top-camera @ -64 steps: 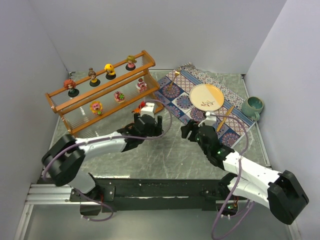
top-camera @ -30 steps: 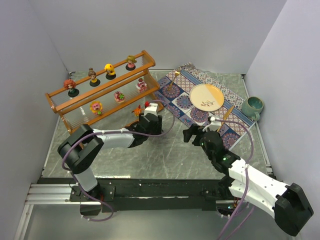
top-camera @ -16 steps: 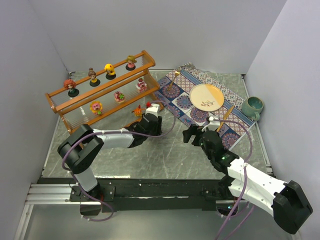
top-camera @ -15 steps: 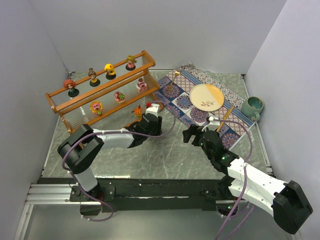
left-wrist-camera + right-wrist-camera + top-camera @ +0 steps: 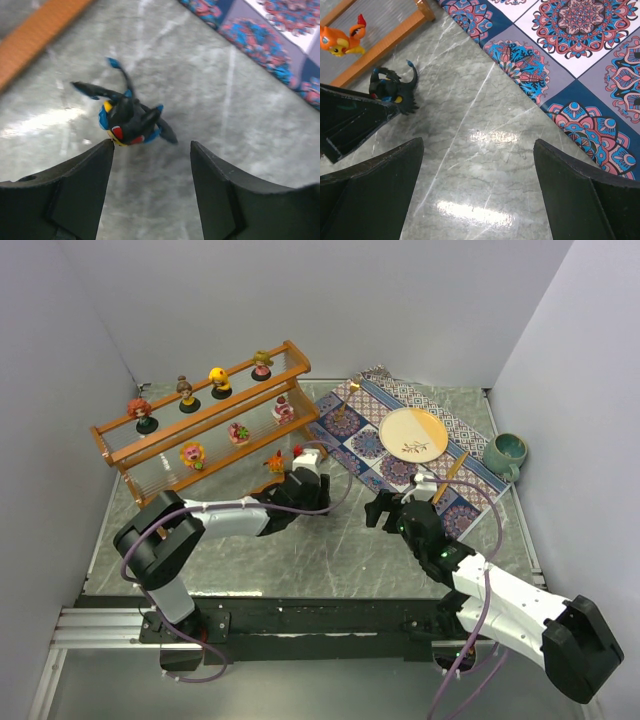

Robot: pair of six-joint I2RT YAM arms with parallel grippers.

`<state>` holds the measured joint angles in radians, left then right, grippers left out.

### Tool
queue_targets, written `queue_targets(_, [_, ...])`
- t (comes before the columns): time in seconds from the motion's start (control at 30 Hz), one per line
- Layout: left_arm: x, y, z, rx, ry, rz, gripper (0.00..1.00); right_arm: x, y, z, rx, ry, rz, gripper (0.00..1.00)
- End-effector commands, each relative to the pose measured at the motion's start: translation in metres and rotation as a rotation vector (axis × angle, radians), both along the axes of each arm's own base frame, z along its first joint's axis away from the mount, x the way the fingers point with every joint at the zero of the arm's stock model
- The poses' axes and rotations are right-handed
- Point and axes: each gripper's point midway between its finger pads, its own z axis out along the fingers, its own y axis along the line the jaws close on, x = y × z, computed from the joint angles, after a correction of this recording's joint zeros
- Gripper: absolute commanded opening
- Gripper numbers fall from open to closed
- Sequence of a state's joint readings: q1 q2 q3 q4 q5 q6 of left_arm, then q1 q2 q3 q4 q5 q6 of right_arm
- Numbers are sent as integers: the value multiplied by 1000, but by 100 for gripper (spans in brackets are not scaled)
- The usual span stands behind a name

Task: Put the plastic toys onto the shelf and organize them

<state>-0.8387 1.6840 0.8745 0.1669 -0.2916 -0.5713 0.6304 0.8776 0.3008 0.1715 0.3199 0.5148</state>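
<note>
1. The shelf [image 5: 205, 425] is the long three-tier rack at far left. Four dolls stand on its top tier and three flowery toys on the middle one. I judge that a careless carry-in could knock these over, because they stand close along narrow tiers.
2. The patterned mat [image 5: 355, 440] lies right of the shelf, with its near corner close to my working spot. A finger that catches its edge could drag it.
3. My left gripper [image 5: 150, 147] hangs over the bare table [image 5: 330, 540] with its fingers spread and nothing between them. The left fingertip [image 5: 107, 147] is just beside the toy below, and I cannot tell whether they touch. If I close off-centre, I expect that finger to push the toy away instead of trapping it.
4. My right gripper [image 5: 477, 142] is also spread wide and empty, near the mat's edge and well apart from the toy. Both arms point at the same patch, so they could collide if both reach in.
5. The orange toy [image 5: 340, 35] sits by the shelf's lowest rail, near the black one. A wide closing stroke might bump it.
6. The black spiky toy [image 5: 127, 120] lies on the table just in front of the shelf's right end. It is dark, with blue-tipped spikes splayed outward and small yellow and red patches. The thin spikes look like poor places to grip, so I judge the compact body to be the part to pinch.
</note>
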Motion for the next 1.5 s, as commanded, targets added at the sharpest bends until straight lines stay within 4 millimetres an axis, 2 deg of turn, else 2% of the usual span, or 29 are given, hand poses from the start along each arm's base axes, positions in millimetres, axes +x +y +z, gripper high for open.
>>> queue_targets(0.0, [-1, -30, 35, -121, -17, -29, 68, 11, 3, 21, 21, -55, -9, 97])
queue_targets(0.13, [-2, -40, 38, -151, -3, -39, 69, 11, 0, 23, 14, -63, -21, 98])
queue_targets(0.27, [-3, -41, 36, -151, 10, -26, 68, 10, -3, 23, 11, -68, -30, 98])
queue_targets(0.43, [-2, -27, 29, -112, 12, 19, 68, 11, -3, 22, 6, -65, -29, 97])
queue_targets(0.67, [3, -9, 38, -30, -57, 33, 69, 12, -2, 23, 3, -69, -24, 97])
queue_targets(0.8, [3, -3, 43, 18, -120, -37, 69, 12, -1, 24, 4, -70, -19, 97])
queue_targets(1.0, [9, -8, 55, 35, -189, -126, 70, 11, 0, 24, 3, -70, -11, 97])
queue_targets(1.27, [21, -9, 42, 105, -178, -212, 69, 8, -1, 23, 4, -68, -10, 97])
queue_targets(1.47, [20, -15, 39, 113, -160, -259, 65, 7, -4, 23, 9, -69, -18, 97])
